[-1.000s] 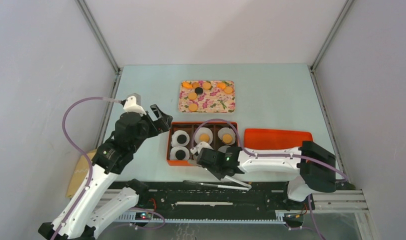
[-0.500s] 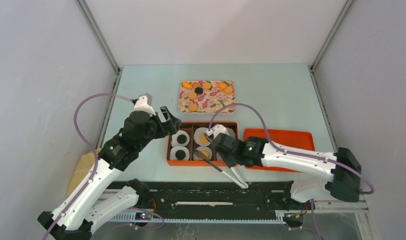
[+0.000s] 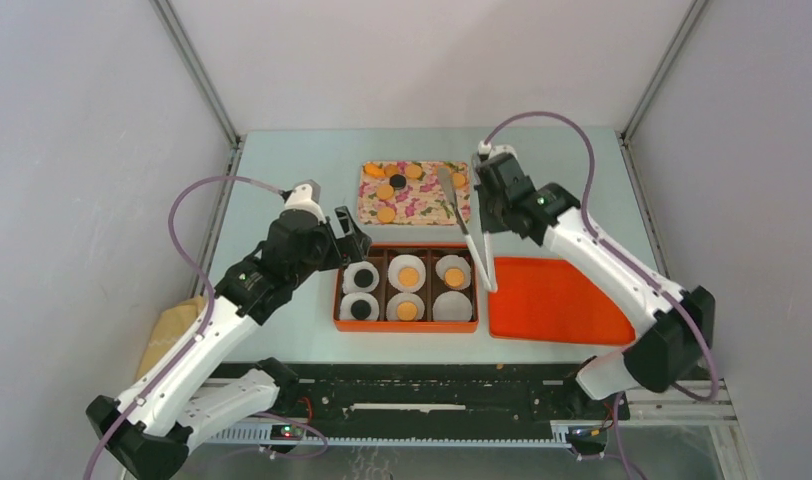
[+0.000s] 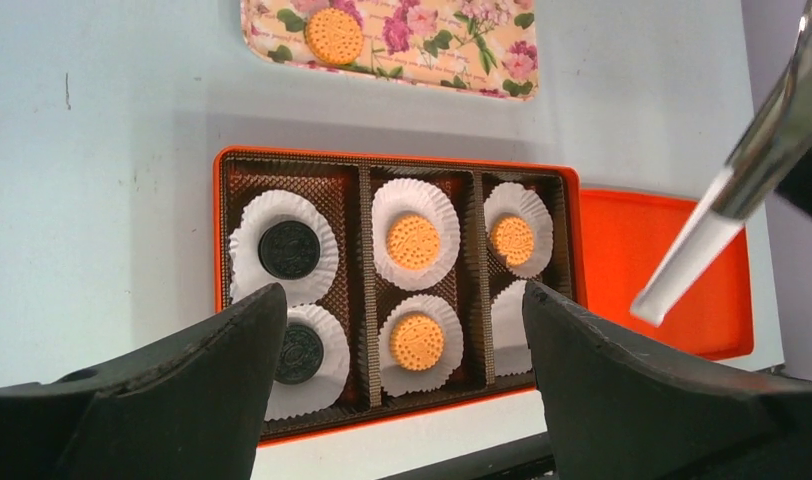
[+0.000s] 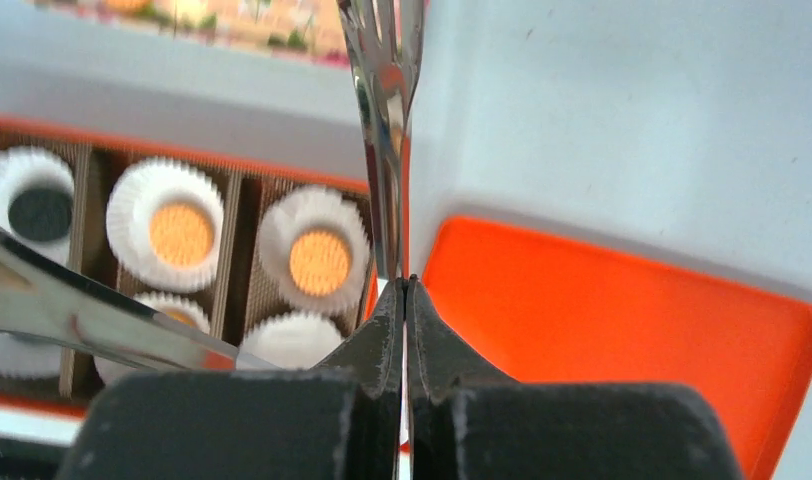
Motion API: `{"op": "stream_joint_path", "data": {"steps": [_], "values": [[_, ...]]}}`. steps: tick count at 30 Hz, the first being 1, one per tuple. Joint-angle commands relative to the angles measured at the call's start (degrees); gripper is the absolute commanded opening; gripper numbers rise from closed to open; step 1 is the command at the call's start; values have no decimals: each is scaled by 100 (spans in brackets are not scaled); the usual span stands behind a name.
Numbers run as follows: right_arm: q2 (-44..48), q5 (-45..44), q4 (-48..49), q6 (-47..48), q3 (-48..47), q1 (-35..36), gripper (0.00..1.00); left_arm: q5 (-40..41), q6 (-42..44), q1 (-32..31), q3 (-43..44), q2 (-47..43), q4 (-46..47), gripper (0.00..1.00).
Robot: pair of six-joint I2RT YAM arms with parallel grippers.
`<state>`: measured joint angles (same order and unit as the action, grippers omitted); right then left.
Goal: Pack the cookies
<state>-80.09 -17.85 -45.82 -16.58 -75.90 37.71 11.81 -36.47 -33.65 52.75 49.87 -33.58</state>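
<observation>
Since a second ago the right gripper [image 5: 406, 288] has been carried from the near edge of the orange six-compartment box [image 3: 406, 327] to its far-right side. It is pinched fully shut on the silver metal tongs with a white end [image 3: 470, 228], whose metal tips are now held over the flower-patterned tray [image 3: 427, 208] beyond the box. The left gripper [image 4: 402, 300] has been brought closer to the box's left side, jaws spread wide with nothing held. Five white paper liners are seen filled: black cookies [image 4: 289, 249] in the left column, orange-tan cookies [image 4: 414, 241] in the middle column and the far-right cell. The near-right liner [image 3: 452, 307] is bare. More cookies [image 3: 385, 214] lie on the tray. This is judged a move to carry the tongs to the bare table right of the tray, with the packing nearly done. Whether anything is gripped between the tong tips cannot be told, as they are blurred in the right wrist view and small from above. In the left wrist view the near-left cookie and the bare liner are partly covered by the fingers [image 4: 182, 390], and most of the tray is cut off. The flat orange lid [image 3: 552, 300] lies to the right of the box.
</observation>
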Motion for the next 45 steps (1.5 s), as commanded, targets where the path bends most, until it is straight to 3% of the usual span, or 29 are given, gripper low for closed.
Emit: {"op": "stream_joint_path", "data": {"steps": [1, 8, 15, 17, 28, 29, 34, 35, 38, 45], "values": [[-950, 69, -93, 353, -1056, -727, 0, 62, 215, -43, 689, 292, 216, 92], [-2942, 150, -600, 576, -3200, -1727, 0, 194, 527, -44, 1581, 1118, 187, 94], [-5424, 130, -2006, 1040, -6728, -2437, 0, 270, 776, 127, 2129, 1793, 128, 95], [-5923, 169, -2196, 1127, -7188, -2587, 0, 214, 790, 204, 2211, 1937, 132, 95], [-5976, 1038, -1386, 986, -5890, -3075, 0, -134, 777, 481, 2450, 2628, 195, 95], [-5962, 1037, -1308, 976, -5842, -3074, 6, -155, 774, 482, 2464, 2659, 201, 95], [-5778, 1063, -960, 908, -5724, -3068, 56, -231, 770, 482, 2497, 2712, 238, 95], [-5711, 1044, -879, 883, -5663, -3064, 62, -233, 757, 482, 2490, 2714, 238, 95], [-5425, 1206, -680, 851, -5470, -3068, 74, -265, 733, 482, 2454, 2700, 238, 95], [-4935, 1433, -533, 809, -4395, -3001, 81, -301, 674, 482, 2398, 2613, 238, 95]]}}
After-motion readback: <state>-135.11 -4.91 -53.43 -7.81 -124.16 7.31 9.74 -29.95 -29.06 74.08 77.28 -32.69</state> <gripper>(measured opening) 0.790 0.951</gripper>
